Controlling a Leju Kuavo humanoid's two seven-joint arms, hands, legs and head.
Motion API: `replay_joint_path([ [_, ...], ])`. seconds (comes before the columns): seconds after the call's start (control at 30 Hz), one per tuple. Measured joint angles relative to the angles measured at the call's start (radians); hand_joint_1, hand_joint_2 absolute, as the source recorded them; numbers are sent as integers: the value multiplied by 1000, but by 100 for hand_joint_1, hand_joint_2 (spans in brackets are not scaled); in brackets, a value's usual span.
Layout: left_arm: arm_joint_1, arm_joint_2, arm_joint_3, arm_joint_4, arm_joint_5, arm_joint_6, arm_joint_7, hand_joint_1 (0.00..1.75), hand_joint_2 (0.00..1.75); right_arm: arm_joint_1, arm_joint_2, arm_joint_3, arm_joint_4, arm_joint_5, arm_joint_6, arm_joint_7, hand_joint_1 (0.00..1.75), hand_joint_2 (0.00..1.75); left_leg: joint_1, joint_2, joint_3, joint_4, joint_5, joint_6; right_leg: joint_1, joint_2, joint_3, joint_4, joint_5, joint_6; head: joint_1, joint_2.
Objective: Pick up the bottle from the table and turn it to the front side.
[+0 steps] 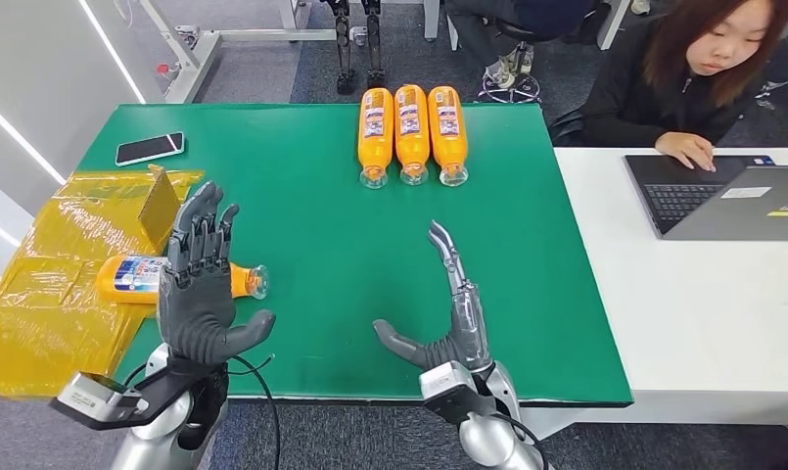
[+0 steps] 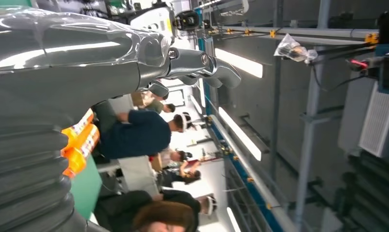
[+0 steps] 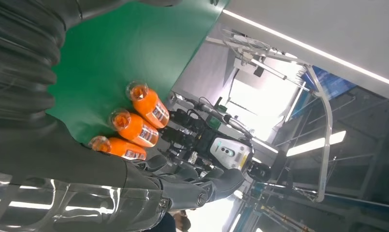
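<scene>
The left hand (image 1: 200, 284) has its fingers spread and pointing up, thumb out to the right, holding nothing; it hovers over the near left part of the green table (image 1: 321, 245). Just behind it, partly hidden by the fingers, an orange bottle (image 1: 140, 277) lies on its side with its clear cap end pointing right, resting half on a sheet of yellow plastic (image 1: 47, 284) at the table's left edge. Which side of its label faces up is hard to tell.

The right hand (image 1: 446, 313) is also open and empty, fingers stretched toward the far side, thumb out to the left, near the table's front edge.

Three more orange bottles (image 1: 411, 132) lie side by side at the far edge. A phone (image 1: 150, 148) lies at the far left. A person (image 1: 703, 69) works at a laptop (image 1: 722, 196) on the white table to the right.
</scene>
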Motion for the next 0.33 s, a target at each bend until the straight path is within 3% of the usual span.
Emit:
replay_joint_path([
  [0.33,19,-108,-26,-13,68,-97,0,0,175,76,-5,-44,-86,44,-45,12,0,175,0,0,-1,0,0,0,0,0,0,0,0,0,0,0],
])
